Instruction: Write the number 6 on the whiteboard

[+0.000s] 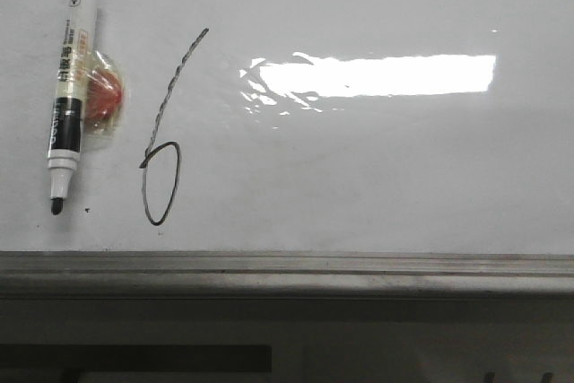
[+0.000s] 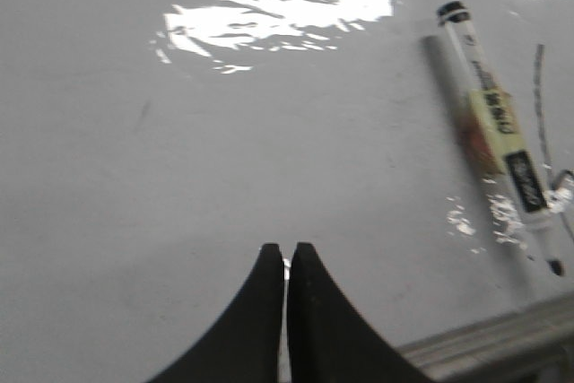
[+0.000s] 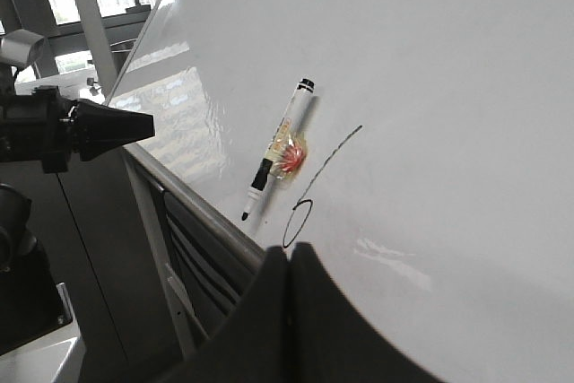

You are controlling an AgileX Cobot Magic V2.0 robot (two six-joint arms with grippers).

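The glossy whiteboard (image 1: 377, 177) carries the number 6 (image 1: 166, 132) just beside the marker (image 1: 70, 87); both tools, left tool (image 2: 287, 262) and right tool (image 3: 289, 262), are pinched empty, and a stray brush could smear it.

Lighting: even, moderately bright; rectangular glare on the whiteboard (image 1: 377, 186). Left wrist view soft, slightly blurred; front view sharp

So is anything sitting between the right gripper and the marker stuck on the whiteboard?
Nothing visible. In the right wrist view, only bare whiteboard and the drawn number 6 lie between the shut right gripper and the marker; the 6 is flat ink, no obstacle.
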